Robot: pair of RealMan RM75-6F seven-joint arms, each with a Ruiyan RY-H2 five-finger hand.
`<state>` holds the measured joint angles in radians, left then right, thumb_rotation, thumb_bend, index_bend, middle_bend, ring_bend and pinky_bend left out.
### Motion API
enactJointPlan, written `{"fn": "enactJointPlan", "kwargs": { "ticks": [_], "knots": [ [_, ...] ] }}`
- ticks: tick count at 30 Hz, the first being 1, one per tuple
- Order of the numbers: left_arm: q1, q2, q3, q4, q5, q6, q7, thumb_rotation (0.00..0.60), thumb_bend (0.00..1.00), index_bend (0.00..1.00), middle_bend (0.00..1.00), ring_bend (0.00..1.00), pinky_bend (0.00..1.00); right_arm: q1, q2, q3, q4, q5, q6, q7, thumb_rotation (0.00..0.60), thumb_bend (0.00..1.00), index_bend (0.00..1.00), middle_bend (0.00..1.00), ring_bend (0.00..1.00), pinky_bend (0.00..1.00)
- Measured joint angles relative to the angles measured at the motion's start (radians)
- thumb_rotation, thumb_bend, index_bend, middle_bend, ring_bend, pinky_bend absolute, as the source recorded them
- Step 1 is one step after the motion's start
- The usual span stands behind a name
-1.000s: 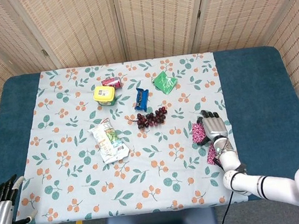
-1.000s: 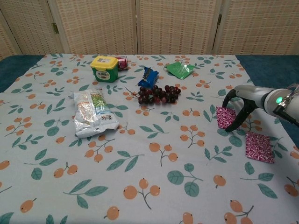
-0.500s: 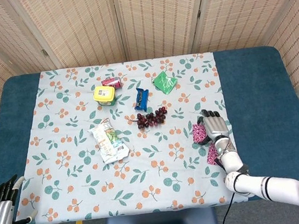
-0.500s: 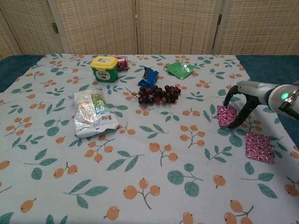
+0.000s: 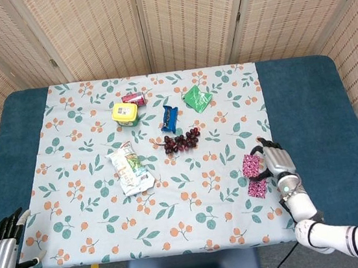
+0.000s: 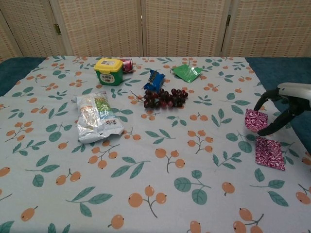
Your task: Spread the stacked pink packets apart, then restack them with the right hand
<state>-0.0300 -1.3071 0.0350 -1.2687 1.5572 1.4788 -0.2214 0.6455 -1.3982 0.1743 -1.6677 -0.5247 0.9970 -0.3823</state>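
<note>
Right hand pinches one pink packet between thumb and fingers, lifted clear of the cloth. Second packet lies flat just below it, probably the restacking spot. Left hand idles, fingers apart, holding nothing.

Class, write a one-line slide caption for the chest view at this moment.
Right hand holds one pink packet just above the other pink packet lying on the floral cloth.

Head view: high, downward. Chest view: low, nearer.
</note>
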Motion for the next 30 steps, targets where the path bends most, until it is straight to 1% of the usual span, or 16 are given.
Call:
{"fn": "enactJointPlan", "kwargs": {
  "ticks": [5, 10, 18, 23, 30],
  "knots": [
    [-0.006, -0.001, 0.000, -0.004, 0.010, 0.003, 0.000, 0.600, 0.19, 0.01, 0.00, 0.03, 0.00, -0.062, 0.033, -0.040, -0.030, -0.072, -0.003, 0.075, 0.557, 0.10, 0.31, 0.07, 0.00, 0.00],
    [-0.007, -0.002, 0.002, -0.007, 0.015, 0.007, -0.001, 0.600, 0.19, 0.01, 0.00, 0.03, 0.00, -0.095, 0.032, -0.066, -0.034, -0.124, -0.004, 0.109, 0.555, 0.10, 0.31, 0.07, 0.00, 0.00],
    [-0.005, -0.006, 0.006, 0.007, 0.014, 0.008, -0.015, 0.600, 0.19, 0.01, 0.00, 0.03, 0.00, -0.097, -0.003, -0.073, -0.023, -0.128, 0.003, 0.098, 0.552, 0.10, 0.31, 0.07, 0.00, 0.00],
    [-0.003, -0.012, 0.008, 0.023, 0.010, 0.005, -0.030, 0.600, 0.19, 0.01, 0.00, 0.03, 0.00, -0.103, -0.010, -0.073, -0.030, -0.120, 0.026, 0.087, 0.551, 0.10, 0.31, 0.07, 0.00, 0.00],
    [-0.005, -0.021, 0.009, 0.036, 0.012, 0.002, -0.041, 0.600, 0.19, 0.01, 0.00, 0.03, 0.00, -0.107, -0.021, -0.075, -0.025, -0.110, 0.017, 0.083, 0.553, 0.10, 0.30, 0.06, 0.00, 0.00]
  ]
}}
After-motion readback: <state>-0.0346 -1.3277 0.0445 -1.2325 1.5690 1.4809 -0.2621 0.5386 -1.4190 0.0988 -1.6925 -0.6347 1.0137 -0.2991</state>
